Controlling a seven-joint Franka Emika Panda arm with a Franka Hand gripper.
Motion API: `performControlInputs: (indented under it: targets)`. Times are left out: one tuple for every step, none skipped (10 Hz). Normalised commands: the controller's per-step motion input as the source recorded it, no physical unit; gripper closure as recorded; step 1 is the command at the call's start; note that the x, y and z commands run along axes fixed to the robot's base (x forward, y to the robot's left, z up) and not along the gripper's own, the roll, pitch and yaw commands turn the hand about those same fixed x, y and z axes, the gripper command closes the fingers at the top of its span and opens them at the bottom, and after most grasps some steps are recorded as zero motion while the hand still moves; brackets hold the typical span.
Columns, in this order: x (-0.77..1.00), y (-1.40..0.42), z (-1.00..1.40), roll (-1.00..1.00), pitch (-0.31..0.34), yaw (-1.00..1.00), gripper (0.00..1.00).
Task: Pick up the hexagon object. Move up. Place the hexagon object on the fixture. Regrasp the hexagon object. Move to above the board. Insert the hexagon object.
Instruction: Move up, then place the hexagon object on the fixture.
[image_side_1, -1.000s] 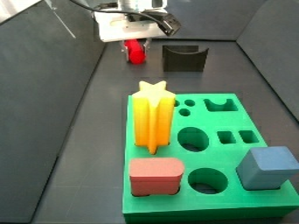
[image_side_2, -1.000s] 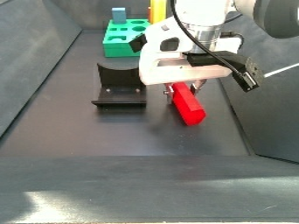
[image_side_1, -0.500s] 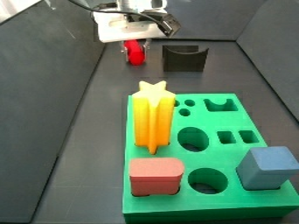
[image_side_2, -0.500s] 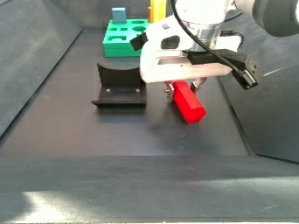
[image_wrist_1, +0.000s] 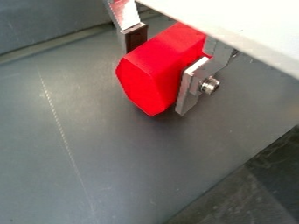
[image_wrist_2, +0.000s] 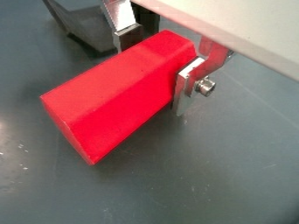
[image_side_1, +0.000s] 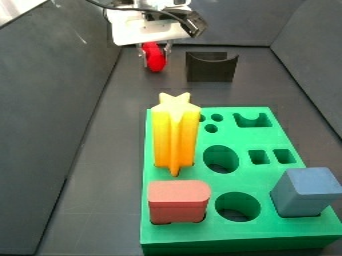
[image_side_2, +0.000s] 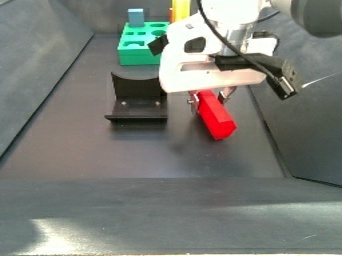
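Red plastic is sitting between my silver fingers (image_wrist_1: 194, 83): my end effector (image_wrist_2: 158, 48) is pinching the hexagon object (image_wrist_2: 114, 93) near one end, low over the dark floor. Most of its length is jutting out past my grip, so it may be pivoting or slipping as I lift. The fixture (image_side_2: 134, 100) is standing just beside me.

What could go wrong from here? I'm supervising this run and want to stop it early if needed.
1. The claw grips the bright red hexagonal prism near one end, with most of its length sticking out past the fingers, so it might pivot in the grip.
2. The dark grey notched fixture sits close beside the prism; a swing sideways could clip it.
3. In a side view the prism hangs tilted, so it may seat crooked in the notch.
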Motion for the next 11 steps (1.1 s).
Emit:
performControlInputs:
  targets:
    - [-0.06, 0.02, 0.69, -0.01, 0.041, 0.02, 1.0]
    - [-0.03, 0.01, 0.57, -0.02, 0.042, 0.02, 1.0]
    - [-0.02, 0.0, 0.37, -0.03, 0.044, 0.02, 1.0]
    - [0.0, 0.0, 1.0, 0.0, 0.0, 0.0, 1.0]
    - [0.01, 0.0, 1.0, -0.01, -0.011, 0.0, 1.0]
    - [0.0, 0.0, 1.0, -0.01, 0.003, 0.0, 1.0]
    - [-0.01, -0.01, 1.0, -0.02, 0.015, 0.01, 1.0]
    - [-0.01, -0.01, 1.0, -0.03, 0.015, 0.01, 1.0]
    - [-0.02, -0.01, 1.0, -0.04, 0.012, 0.02, 1.0]
    - [-0.02, -0.02, 1.0, -0.05, 0.014, 0.02, 1.0]
    - [-0.02, -0.02, 0.88, -0.06, 0.016, 0.03, 1.0]
